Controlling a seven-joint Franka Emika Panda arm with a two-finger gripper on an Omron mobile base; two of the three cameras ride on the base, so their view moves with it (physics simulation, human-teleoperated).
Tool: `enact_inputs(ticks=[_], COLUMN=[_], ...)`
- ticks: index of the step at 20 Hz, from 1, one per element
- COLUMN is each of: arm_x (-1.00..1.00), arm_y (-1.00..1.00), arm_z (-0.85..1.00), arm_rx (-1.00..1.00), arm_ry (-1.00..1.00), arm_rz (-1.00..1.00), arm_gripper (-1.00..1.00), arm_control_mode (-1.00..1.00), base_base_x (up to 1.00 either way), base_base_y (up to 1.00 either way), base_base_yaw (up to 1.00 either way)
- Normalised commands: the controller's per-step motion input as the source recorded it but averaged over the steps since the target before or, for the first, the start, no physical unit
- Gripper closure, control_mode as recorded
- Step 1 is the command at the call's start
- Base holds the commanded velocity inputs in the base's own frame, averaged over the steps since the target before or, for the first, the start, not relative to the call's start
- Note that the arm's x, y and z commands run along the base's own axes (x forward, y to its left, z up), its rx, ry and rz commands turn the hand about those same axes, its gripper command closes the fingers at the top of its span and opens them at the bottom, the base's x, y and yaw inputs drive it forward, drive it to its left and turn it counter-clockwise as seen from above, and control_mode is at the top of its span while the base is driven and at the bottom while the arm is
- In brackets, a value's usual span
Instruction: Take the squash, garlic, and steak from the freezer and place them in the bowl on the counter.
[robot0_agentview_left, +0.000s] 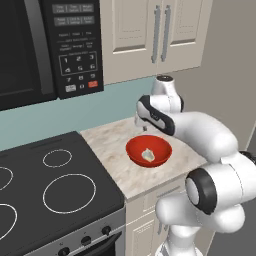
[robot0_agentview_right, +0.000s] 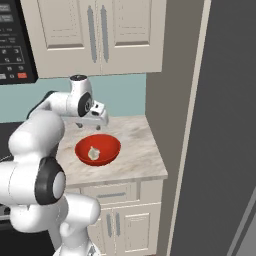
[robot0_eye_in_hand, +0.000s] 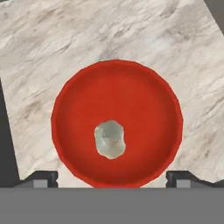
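We see the gripper (robot0_eye_in_hand: 112, 178) spread wide and holding nothing, hanging above the bowl (robot0_eye_in_hand: 144, 92), which is round, glossy and red. The garlic (robot0_eye_in_hand: 110, 139), a lumpy off-white bulb, lies inside it on the beige marble-veined counter (robot0_eye_in_hand: 65, 39).

One red bowl (robot0_agentview_left: 148, 151) is seen on the marble tabletop (robot0_agentview_left: 107, 142), and one garlic bulb (robot0_agentview_left: 148, 155) is counted inside it. To the left, one black stovetop (robot0_agentview_left: 45, 200) is shown with four ring burners marked on it, two of them cut by the frame. One microwave (robot0_agentview_left: 47, 47) is mounted above, and two cabinet handles (robot0_agentview_left: 161, 33) are counted far right.
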Motion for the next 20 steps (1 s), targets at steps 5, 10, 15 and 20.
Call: enact_inputs(ticks=[5, 10, 15, 20], arm_x=[-1.00, -1.00, -1.00, -0.40], arm_y=[-0.14, -0.26, -0.09, -0.03], arm_z=[0.45, 0.24, 0.47, 0.15], arm_rx=[0.00, 0.01, 0.01, 0.01], arm_ry=[-0.11, -0.28, -0.20, -0.09], arm_rz=[-0.08, -0.12, -0.11, -0.04], arm_gripper=[-1.00, -1.00, -1.00, -1.00], arm_control_mode=[-1.00, -1.00, -1.00, 1.00], base_base_x=[0.00, 0.00, 0.00, -0.60], base_base_y=[0.00, 0.00, 0.00, -0.09], base_base_yaw=[0.00, 0.00, 0.00, -0.12])
